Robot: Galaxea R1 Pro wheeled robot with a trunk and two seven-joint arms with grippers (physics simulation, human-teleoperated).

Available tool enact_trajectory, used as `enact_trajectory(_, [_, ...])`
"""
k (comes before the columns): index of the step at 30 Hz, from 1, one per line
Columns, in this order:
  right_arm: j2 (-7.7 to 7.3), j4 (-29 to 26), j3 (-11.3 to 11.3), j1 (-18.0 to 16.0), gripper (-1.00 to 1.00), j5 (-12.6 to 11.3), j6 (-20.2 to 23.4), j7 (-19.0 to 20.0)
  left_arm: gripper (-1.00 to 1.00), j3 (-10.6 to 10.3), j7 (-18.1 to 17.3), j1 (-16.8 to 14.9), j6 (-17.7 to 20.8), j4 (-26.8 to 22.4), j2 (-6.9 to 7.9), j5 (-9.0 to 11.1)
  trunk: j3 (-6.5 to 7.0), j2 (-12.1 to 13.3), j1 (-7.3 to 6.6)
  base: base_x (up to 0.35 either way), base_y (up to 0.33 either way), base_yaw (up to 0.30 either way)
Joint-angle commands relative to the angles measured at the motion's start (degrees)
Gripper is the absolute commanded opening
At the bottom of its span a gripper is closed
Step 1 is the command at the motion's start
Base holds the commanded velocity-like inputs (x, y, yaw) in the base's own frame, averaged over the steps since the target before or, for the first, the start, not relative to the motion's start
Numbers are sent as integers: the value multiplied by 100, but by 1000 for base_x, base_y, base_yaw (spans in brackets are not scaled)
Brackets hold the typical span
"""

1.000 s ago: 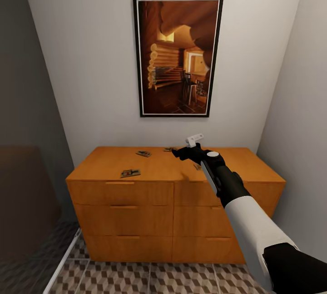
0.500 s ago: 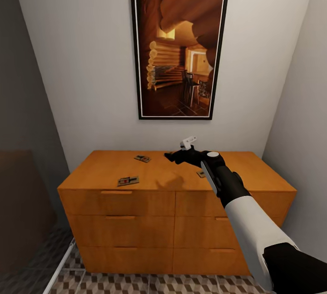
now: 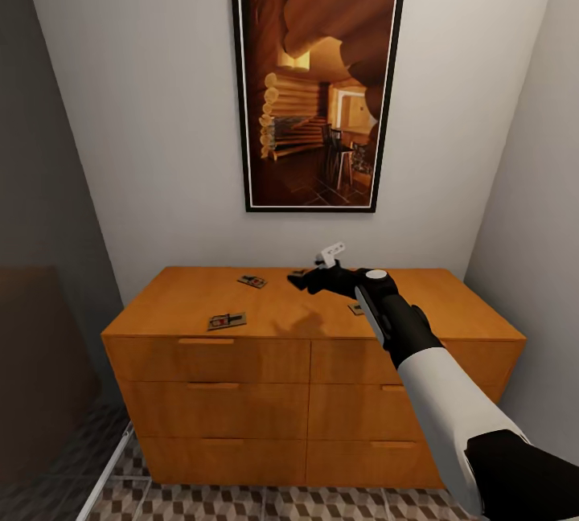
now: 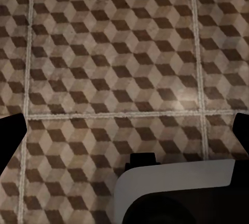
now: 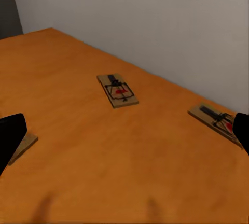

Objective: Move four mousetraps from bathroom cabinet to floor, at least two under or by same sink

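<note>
I see orange-brown wood cabinet (image 3: 305,320), smooth top, bar handles. Flat tan traps (image 5: 118,90) lie on top, well apart. Right gripper (image 3: 310,280) hovers over top, arm stretched forward, jaws wide, empty. Left jaws wide over cube-patterned floor (image 4: 114,63).

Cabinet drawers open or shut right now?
Shut. In the head view every drawer front on the cabinet sits flush; the mousetraps lie on top.

cabinet (image 3: 273,312) top: open between the scattered mousetraps (image 5: 118,90)
behind: wall (image 3: 161,143) close, framed picture (image 3: 318,95) hangs above
right: side wall (image 3: 539,207) close
</note>
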Motion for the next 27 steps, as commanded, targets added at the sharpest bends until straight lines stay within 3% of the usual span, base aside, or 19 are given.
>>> enact_trajectory(1, [1, -7, -9, -4, 100, 62, 15, 72, 100, -28, 18, -9, -37, 23, 0, -3, -6, -4, 0, 0, 0, 0])
enact_trajectory(27, [-3, 74, -8, -4, 100, 66, 11, 249, 100, -28, 19, -9, -28, 27, 0, -3, -6, -4, 0, 0, 0, 0])
